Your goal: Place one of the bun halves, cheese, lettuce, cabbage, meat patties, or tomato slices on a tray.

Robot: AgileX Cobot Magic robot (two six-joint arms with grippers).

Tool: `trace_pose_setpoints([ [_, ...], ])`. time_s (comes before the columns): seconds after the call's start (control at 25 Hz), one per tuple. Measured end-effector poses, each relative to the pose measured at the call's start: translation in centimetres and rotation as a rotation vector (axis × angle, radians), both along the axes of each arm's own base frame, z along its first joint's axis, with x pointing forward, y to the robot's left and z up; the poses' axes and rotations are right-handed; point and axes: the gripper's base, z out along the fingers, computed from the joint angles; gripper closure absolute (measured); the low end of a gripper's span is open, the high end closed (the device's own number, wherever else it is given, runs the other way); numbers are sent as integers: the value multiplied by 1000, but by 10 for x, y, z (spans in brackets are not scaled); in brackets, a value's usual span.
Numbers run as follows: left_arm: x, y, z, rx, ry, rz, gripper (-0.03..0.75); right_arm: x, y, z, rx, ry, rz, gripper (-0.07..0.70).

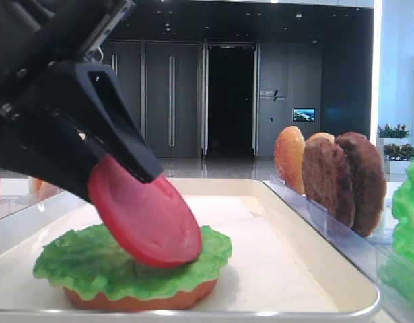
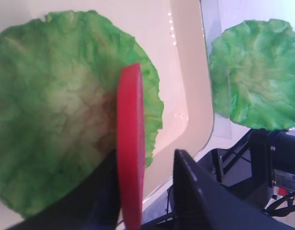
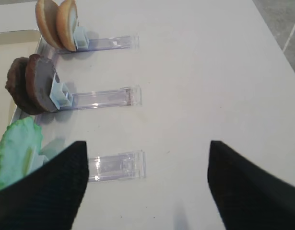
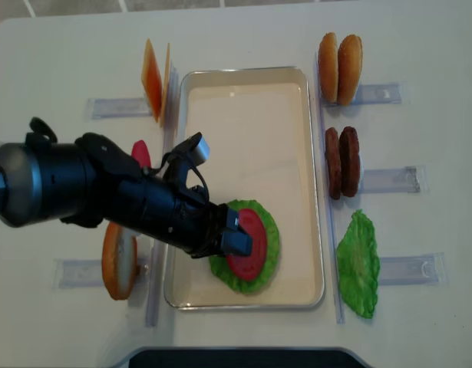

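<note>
Tomato slice [image 1: 147,217] leaned on the lettuce [image 1: 79,259]; my left fingers [image 2: 195,201] were apart, so I should lift off slowly.

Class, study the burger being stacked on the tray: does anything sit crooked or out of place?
Yes. The tomato slice is tilted, its lower edge on the lettuce and its upper edge raised between the left gripper fingers. Everything else looks orderly.

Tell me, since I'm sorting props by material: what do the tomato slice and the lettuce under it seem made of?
The tomato slice looks like smooth moulded plastic: uniform red, even thickness, clean rim, faint sheen. The lettuce on the tray seems soft rubbery plastic or foam: matte, crinkled, ruffled edge, mottled green. Neither can be told for sure.
</note>
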Motion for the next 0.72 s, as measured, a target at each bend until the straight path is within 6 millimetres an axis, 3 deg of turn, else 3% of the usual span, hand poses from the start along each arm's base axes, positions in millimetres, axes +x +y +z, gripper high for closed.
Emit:
trace_pose_setpoints([
  [0.2, 2, 3, 10, 64, 11, 3, 356, 0, 0, 0, 0, 0, 0, 107],
  [0.72, 8, 21, 81, 232, -166, 46, 339, 0, 0, 0, 0, 0, 0, 107],
])
